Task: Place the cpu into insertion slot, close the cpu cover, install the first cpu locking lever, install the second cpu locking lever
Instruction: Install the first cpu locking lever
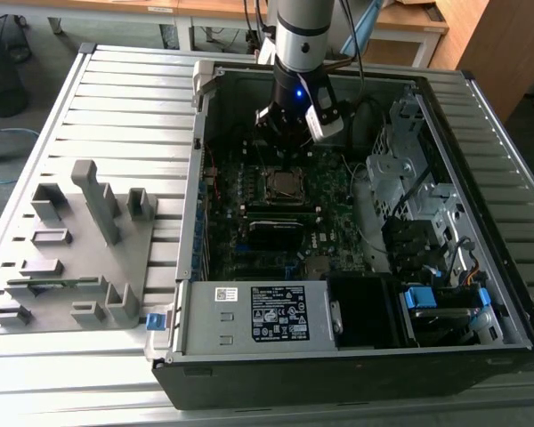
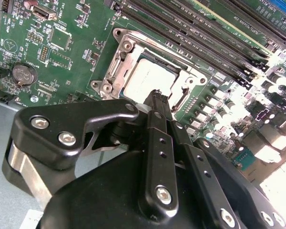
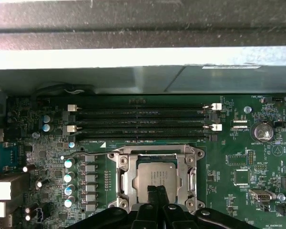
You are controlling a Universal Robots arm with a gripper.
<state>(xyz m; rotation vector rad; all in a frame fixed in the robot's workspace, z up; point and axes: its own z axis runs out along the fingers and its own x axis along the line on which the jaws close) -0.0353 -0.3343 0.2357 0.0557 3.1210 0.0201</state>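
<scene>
End effector: We see the black end effector (image 2: 157, 97) closest to us in both wrist views. Its two tips are pressed together and pinch nothing. They hang right over the cpu, and we cannot tell if they touch it.

Cpu: The small silver-grey cpu (image 3: 155, 174) lies flat in the insertion slot (image 1: 267, 183).

Cpu cover: The shiny metal cpu cover (image 3: 123, 177) lies down flat around the cpu. We see the top of the cpu through its big square hole.

Green board: The insertion slot sits near the middle of the green board (image 3: 238, 157).

Long black slots: Four long black slots (image 3: 140, 119) lie side by side, just beside the cpu cover.

Round battery: A round battery (image 3: 263, 131) sits on the green board, well apart from the cpu.

Computer case: In the exterior view, the open computer case (image 1: 187, 329) lies on its side on the ribbed metal tabletop (image 1: 125, 98).

Arm: The grey arm (image 1: 298, 36) reaches down into the computer case from above.

Power box: A power box (image 1: 258, 316) with a black and white sticker fills the near side of the computer case.

Grey holder: A grey holder (image 1: 80, 258) with blocks and posts lies on the tabletop, on the exterior view's left, beside the computer case.
</scene>
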